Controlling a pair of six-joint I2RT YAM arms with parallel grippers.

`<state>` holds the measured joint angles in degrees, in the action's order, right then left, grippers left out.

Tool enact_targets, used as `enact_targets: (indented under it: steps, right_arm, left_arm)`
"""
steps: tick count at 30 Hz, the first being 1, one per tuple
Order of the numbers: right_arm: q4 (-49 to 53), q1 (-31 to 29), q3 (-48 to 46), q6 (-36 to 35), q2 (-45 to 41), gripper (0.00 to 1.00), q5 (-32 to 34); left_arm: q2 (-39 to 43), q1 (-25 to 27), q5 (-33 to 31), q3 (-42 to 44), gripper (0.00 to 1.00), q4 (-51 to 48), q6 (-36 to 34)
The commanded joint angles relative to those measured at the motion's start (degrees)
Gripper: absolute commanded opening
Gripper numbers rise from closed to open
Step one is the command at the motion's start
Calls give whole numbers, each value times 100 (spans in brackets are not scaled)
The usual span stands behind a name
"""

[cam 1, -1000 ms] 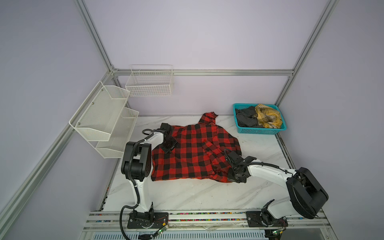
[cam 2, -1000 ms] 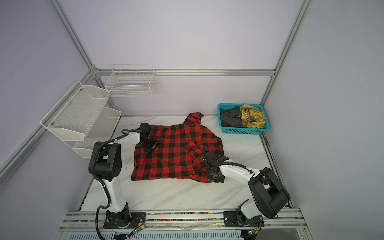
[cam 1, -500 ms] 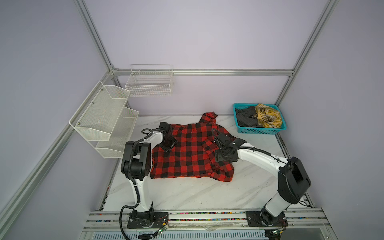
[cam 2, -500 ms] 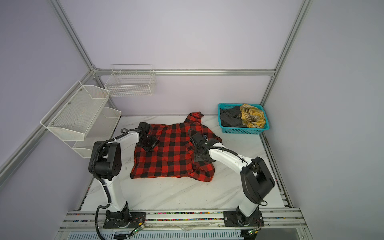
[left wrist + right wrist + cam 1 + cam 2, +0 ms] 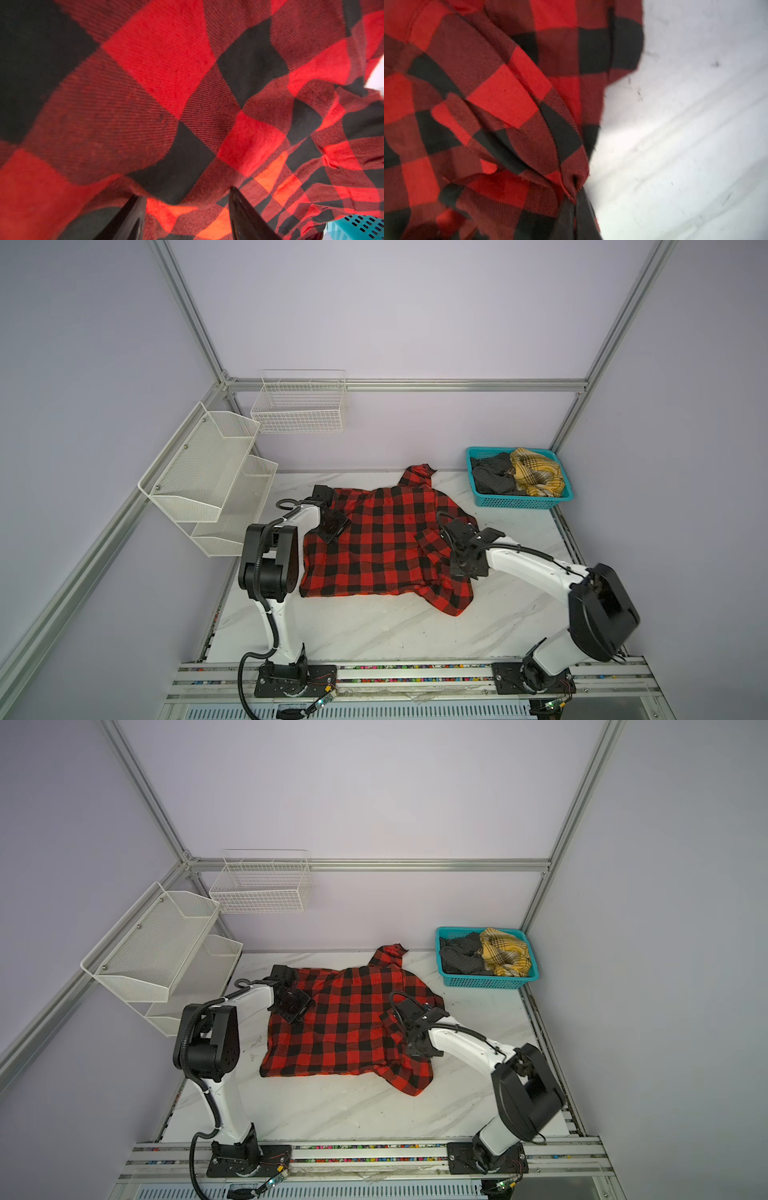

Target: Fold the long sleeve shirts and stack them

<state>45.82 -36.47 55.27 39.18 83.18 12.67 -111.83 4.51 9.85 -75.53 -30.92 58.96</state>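
Observation:
A red-and-black check long sleeve shirt (image 5: 374, 547) (image 5: 332, 1031) lies spread on the white marble table, a sleeve toward the back wall. Its right side is folded inward, and a flap reaches toward the front right. My left gripper (image 5: 330, 526) (image 5: 291, 1004) rests on the shirt's upper left part. In the left wrist view this gripper (image 5: 187, 209) stands open, check cloth (image 5: 166, 62) lying across the gap and over one fingertip. My right gripper (image 5: 459, 570) (image 5: 417, 1050) sits at the shirt's right edge. The right wrist view shows it (image 5: 576, 212) shut on that cloth edge (image 5: 571, 178).
A teal basket (image 5: 523, 502) (image 5: 486, 982) at the back right holds dark grey and yellow plaid garments. White mesh shelves (image 5: 208, 472) hang on the left wall and a wire basket (image 5: 299, 406) on the back wall. Bare marble (image 5: 374, 626) lies in front of the shirt.
My right gripper left the shirt's front right, swung over its middle right with jaws wide, then came back to the right edge and shut on cloth. The left arm barely moved.

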Motion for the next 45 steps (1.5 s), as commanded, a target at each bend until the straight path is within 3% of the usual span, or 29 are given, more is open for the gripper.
enact_targets:
  steps: [1,4,7,12,14,19,24,27,30,34,39,42,45]
  right_arm:
    - [-71,351,-713,595,-103,0,-314]
    - [-723,874,-506,223,535,0,-294]
    - [-1142,1108,304,-364,1521,0,-250]
    - [-973,1168,2250,-989,3003,0,-111]
    - [-662,1173,2754,-1026,3087,0,-2]
    - [59,1172,2360,-678,1914,0,497]
    - [486,1169,1040,-342,375,0,394]
    - [644,1114,580,-175,-367,0,52]
    - [971,990,494,-149,-1005,0,-26]
    - [823,965,281,-497,-1615,0,-209]
    - [-54,957,-464,-820,-1972,0,-1182]
    - [-428,949,-811,-745,-2078,0,-1625]
    - [-442,949,-827,-801,-2154,0,-1524]
  left_arm:
    - [229,-30,-443,627,61,-217,-9]
    - [385,-84,-584,1007,61,-174,-17]
    - [361,-247,-528,1151,61,-73,36]
    - [-88,-390,-451,446,61,-55,-71]
    - [-274,-394,-354,36,61,-56,-167]
    - [-120,-257,-298,-380,64,-37,-306]
    - [783,-123,-22,403,67,-46,-228]
    - [1899,-48,-45,1151,72,-403,-218]
    - [3455,7,-582,1905,77,-1282,-92]
    - [5571,31,-988,2833,82,-2581,559]
    - [7517,77,-756,3959,85,-3502,1604]
    - [7869,76,-668,4226,85,-3503,1786]
    - [7481,77,-728,4251,85,-3086,1684]
